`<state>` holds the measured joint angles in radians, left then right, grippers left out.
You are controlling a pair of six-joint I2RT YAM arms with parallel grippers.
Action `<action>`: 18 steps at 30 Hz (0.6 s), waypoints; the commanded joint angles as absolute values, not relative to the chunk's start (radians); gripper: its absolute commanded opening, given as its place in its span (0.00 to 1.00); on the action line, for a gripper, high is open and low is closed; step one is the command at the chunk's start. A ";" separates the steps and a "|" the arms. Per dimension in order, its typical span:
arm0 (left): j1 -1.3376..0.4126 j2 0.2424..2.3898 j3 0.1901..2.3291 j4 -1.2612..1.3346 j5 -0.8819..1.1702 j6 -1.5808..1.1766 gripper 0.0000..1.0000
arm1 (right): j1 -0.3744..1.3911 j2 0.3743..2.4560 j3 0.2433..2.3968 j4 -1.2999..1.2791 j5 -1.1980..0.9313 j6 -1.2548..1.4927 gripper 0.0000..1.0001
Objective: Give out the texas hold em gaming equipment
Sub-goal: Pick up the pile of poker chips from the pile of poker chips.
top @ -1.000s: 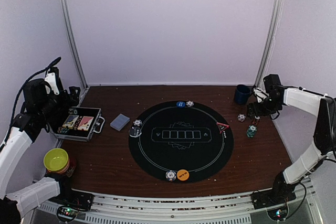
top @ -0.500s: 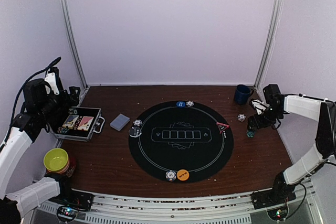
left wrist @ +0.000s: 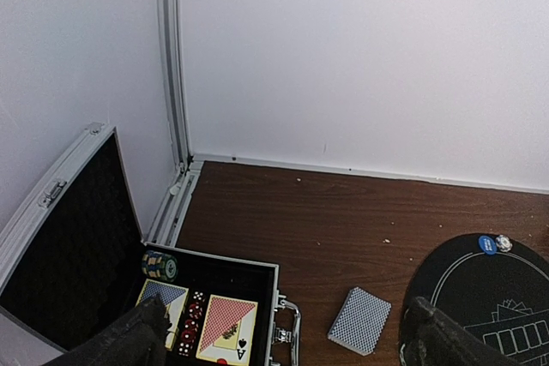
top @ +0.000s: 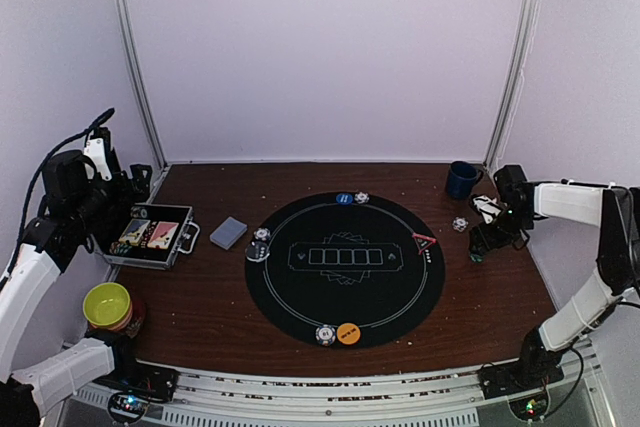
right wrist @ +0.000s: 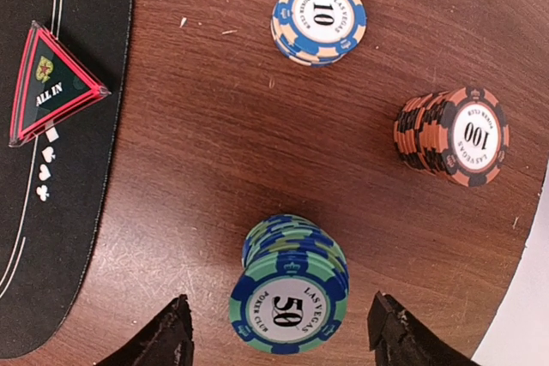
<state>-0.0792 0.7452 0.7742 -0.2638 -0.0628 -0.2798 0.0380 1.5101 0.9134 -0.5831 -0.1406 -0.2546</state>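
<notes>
Green-and-blue chips (right wrist: 290,297) marked 50 stand stacked on the wooden worktop (right wrist: 214,152), just off the black mat (right wrist: 51,237). The right pincer (right wrist: 279,336) straddles this stack, jaws apart and apparently not yet touching it. The left pincer (left wrist: 287,345) hangs wide open and empty by the open case (left wrist: 77,246).

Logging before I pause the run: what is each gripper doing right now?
Left gripper: open, holding nothing.
Right gripper: open, astride the stack of 50 chips, not gripping.
</notes>
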 commanded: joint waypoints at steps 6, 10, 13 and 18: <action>-0.072 0.739 0.782 -0.235 -0.058 -0.279 0.98 | 0.050 1.547 0.922 -0.546 -0.088 -0.234 0.63; -0.071 0.739 0.783 -0.234 -0.058 -0.279 0.98 | 0.053 1.553 0.926 -0.541 -0.085 -0.233 0.57; -0.071 0.737 0.784 -0.234 -0.058 -0.279 0.98 | 0.052 1.550 0.926 -0.542 -0.093 -0.233 0.52; -0.071 0.737 0.784 -0.235 -0.060 -0.279 0.98 | 0.052 1.547 0.926 -0.546 -0.100 -0.236 0.44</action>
<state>-0.0792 0.7452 0.7742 -0.2638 -0.0628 -0.2798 0.0456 1.5452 0.9134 -0.5529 -0.1074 -0.2367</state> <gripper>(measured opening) 0.979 0.450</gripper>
